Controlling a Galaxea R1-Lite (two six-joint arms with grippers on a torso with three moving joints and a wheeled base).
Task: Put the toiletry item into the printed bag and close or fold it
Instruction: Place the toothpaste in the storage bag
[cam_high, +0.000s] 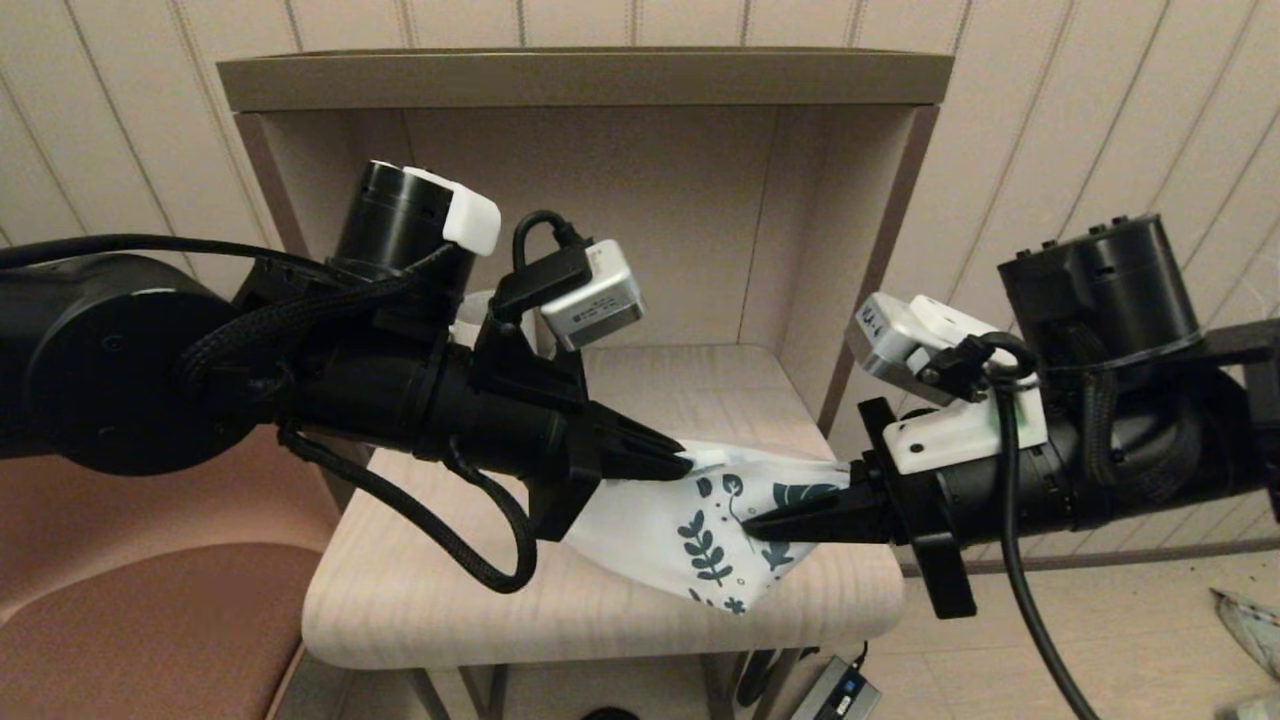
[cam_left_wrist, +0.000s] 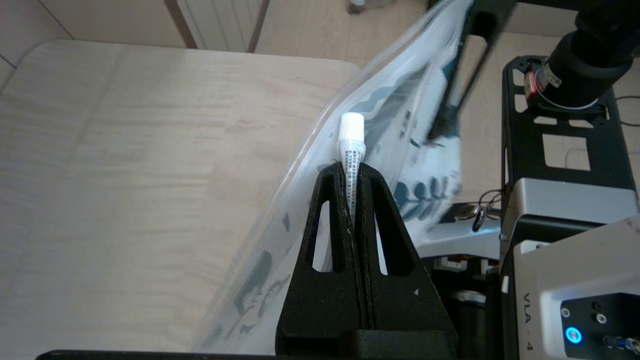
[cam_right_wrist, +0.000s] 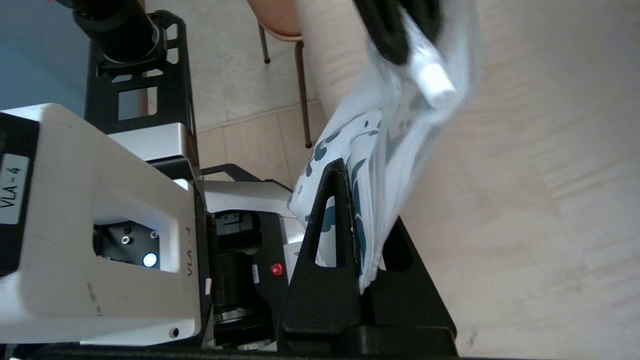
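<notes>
tube: the toiletry item (cam_left_wrist: 351, 145) is pinched between the pressed-together fingers of the left gripper (cam_left_wrist: 352, 172), cap end sticking out past the tips, right at the bag's edge.
bag: the printed bag (cam_high: 700, 525) hangs in the air above the wooden table (cam_high: 420, 600), stretched between both grippers.
right side: the right gripper (cam_right_wrist: 357, 200) is pinched shut on the leafy end of the bag and holds it up.
step now: putting the tube into the bag; from the right wrist view the cap seems to show through the thin side, so it looks partly in, but i cannot be sure.
next move: push the tube deeper, let it go inside, pull the left gripper out, then close or fold the bag.
watch out: the bag is soft and may sag or slip.
</notes>
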